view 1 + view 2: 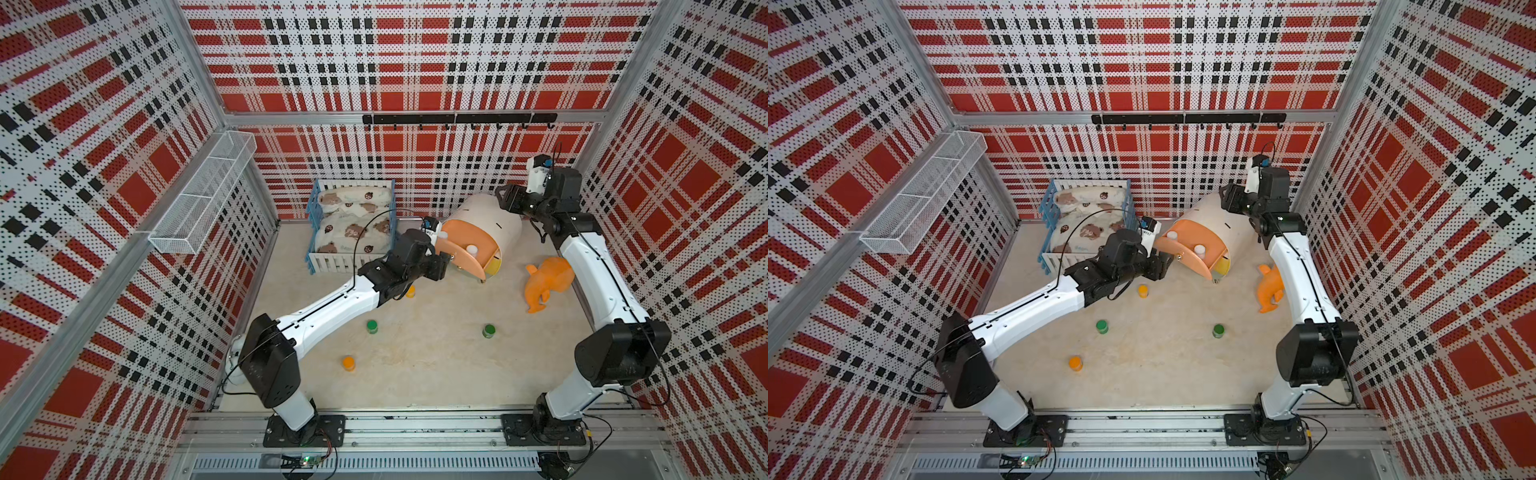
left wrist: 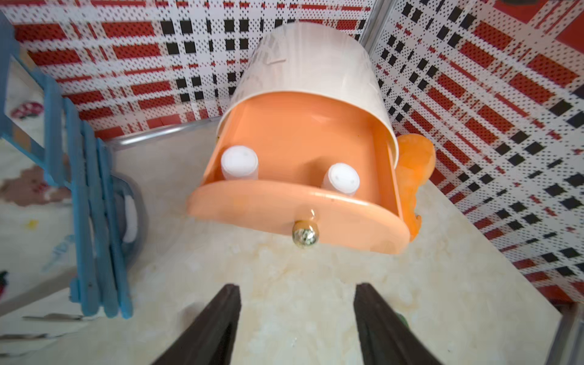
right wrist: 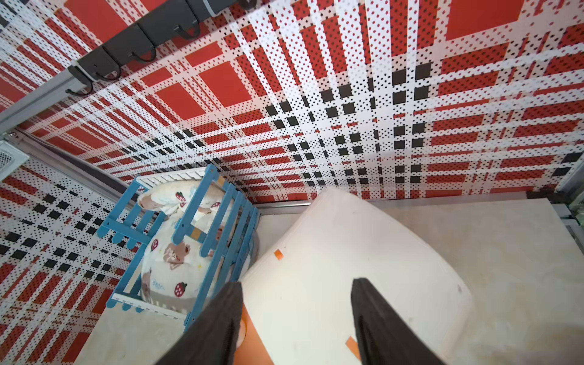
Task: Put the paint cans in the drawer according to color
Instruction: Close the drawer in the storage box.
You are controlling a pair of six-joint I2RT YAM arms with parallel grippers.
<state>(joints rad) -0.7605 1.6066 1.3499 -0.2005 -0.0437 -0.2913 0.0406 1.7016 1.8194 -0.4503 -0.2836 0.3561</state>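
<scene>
1. Presently the left gripper (image 2: 297, 286), parted and empty, is facing the orange drawer (image 2: 294, 132), which is holding both white paint cans (image 2: 239, 159).
2. An orange paint can (image 1: 410, 291) is lying at about its 7 o'clock in both top views, far from the parted right gripper (image 3: 297, 282).

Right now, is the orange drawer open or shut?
Open. The orange drawer sticks out of the white cabinet, two white paint cans showing inside.

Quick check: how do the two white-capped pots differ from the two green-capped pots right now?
Cap colour: the small round white-capped pots versus the small round green-capped pots. Place: the white pair sits inside the pulled-out orange plastic drawer, the green pair on the beige tabletop. Spacing: the white ones stand near each other behind the drawer front; the green ones stand far apart. Shared: all four stand cap-up.
</scene>
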